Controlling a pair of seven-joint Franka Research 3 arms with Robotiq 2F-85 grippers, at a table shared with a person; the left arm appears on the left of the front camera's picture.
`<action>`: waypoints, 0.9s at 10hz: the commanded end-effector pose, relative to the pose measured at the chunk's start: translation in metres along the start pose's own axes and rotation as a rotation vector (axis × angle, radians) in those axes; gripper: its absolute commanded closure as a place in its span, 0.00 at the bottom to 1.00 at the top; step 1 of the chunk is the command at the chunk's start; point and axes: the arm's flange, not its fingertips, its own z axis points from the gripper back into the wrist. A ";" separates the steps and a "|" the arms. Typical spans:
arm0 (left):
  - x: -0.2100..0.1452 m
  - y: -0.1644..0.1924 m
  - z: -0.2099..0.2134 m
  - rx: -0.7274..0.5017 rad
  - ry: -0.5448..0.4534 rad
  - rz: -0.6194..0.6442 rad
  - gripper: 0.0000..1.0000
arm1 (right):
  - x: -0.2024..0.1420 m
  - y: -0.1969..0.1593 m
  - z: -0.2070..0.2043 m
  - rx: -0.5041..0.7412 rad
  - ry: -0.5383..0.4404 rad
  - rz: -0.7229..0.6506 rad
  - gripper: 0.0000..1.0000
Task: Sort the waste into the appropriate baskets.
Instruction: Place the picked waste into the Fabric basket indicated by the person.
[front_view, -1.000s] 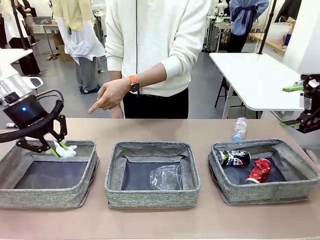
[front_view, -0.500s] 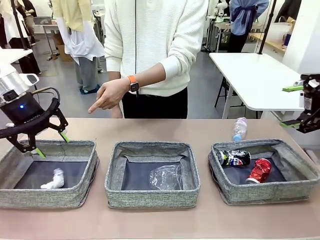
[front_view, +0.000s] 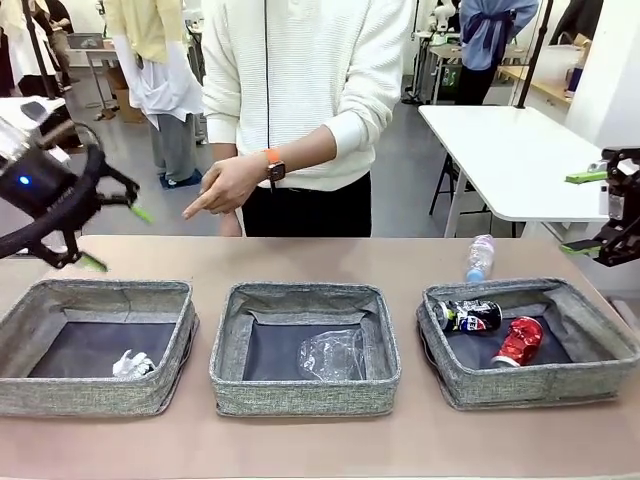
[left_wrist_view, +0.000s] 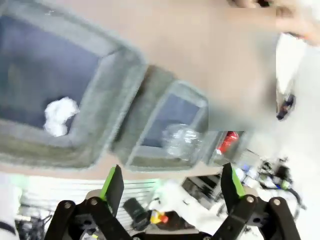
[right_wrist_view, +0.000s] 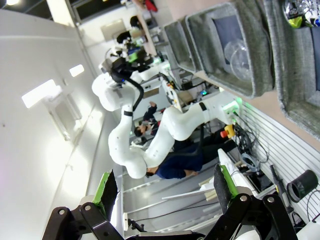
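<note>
From the front I see the small bottle (front_view: 480, 258) lying on the table behind the right basket (front_view: 530, 385), about nine o'clock of my wide-open, empty right gripper (front_view: 590, 212), the nearer one; my left wrist view shows the left gripper (left_wrist_view: 172, 187) spread empty above the paper wad (left_wrist_view: 60, 115).

Three grey woven baskets in row on table, dark lining.
Left basket (front_view: 40, 300): white paper wad (front_view: 132, 364) near front right corner.
Middle basket (front_view: 230, 345): clear plastic cup (front_view: 332, 354) on its side, crumpled.
Right basket (front_view: 600, 340): dark blue-black can (front_view: 468, 317) and red can (front_view: 519, 341) lying side by side.
Small clear bottle, pink label (front_view: 480, 258): on table just behind right basket.
</note>
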 end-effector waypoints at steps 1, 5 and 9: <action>0.004 0.043 0.011 -0.721 0.189 -0.418 0.00 | 0.000 0.005 -0.002 0.010 -0.008 -0.009 0.00; 0.015 0.067 0.000 -0.877 0.087 -0.325 0.00 | 0.000 0.005 -0.002 0.010 -0.008 -0.009 0.00; 0.037 0.037 0.041 -0.777 -0.045 -0.279 0.00 | 0.000 0.005 -0.002 0.010 -0.008 -0.009 0.00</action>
